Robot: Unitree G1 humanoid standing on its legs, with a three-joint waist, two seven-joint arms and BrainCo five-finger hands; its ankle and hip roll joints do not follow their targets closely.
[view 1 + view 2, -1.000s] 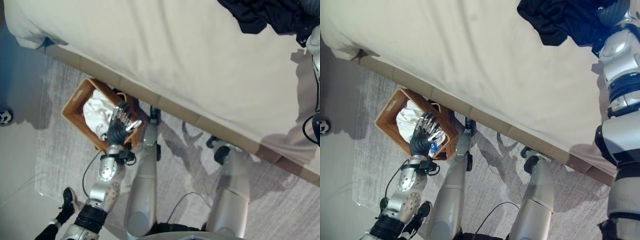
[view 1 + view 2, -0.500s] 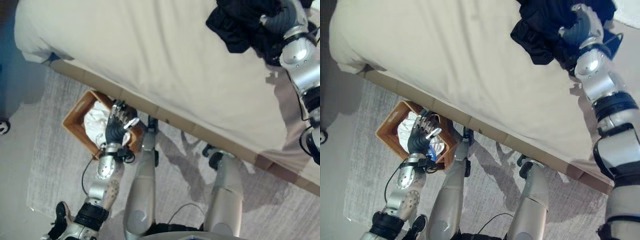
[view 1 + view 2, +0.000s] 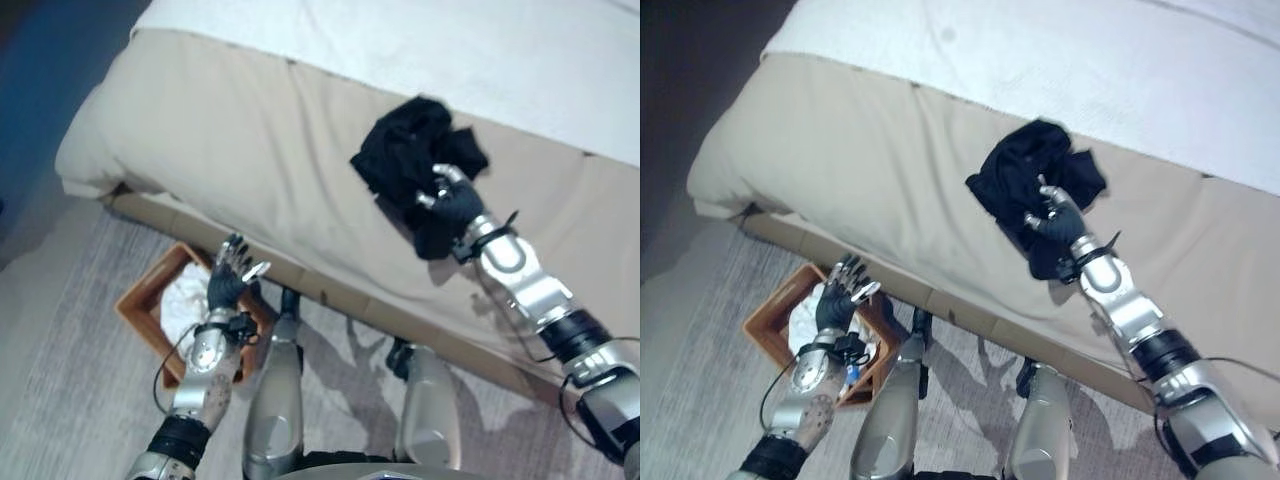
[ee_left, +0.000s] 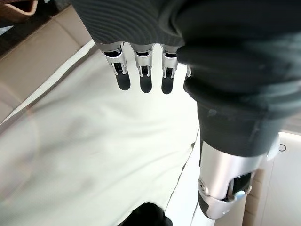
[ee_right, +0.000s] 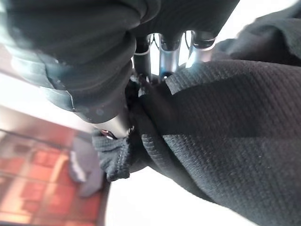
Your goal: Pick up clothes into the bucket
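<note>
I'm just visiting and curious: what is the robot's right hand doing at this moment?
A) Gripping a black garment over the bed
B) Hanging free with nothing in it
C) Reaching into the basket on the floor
A: the right hand has its fingers curled into the black garment, which it holds up over the bed.

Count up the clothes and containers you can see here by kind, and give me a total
Black garment, held over the bed, right hand gripping it: 1
White cloth, in the basket: 1
Brown basket, on the floor beside the bed: 1
Total: 3
</note>
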